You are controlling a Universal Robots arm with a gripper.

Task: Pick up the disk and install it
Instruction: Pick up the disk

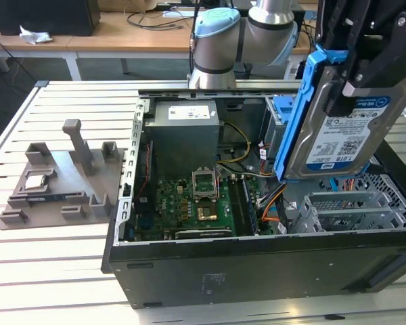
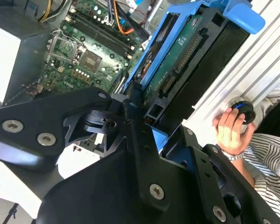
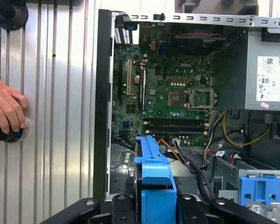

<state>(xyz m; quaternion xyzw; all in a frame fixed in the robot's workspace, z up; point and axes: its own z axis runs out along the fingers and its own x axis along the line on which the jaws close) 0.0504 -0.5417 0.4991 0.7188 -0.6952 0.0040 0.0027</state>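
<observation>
Jaws closed tight on the disk (image 1: 345, 135) hold it tilted just above the case (image 1: 257, 271), over that case's drive cage (image 1: 345, 206), seemingly angled for sliding in.

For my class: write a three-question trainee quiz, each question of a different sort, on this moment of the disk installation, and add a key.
1. True or false: the end effector grips the disk above the open computer case.
2. The disk's side rails are: A red, B blue, C green.
3. Fill in: beside the case, a person's ____ covers a black knob.
Key: 1 true; 2 B; 3 hand.
</observation>
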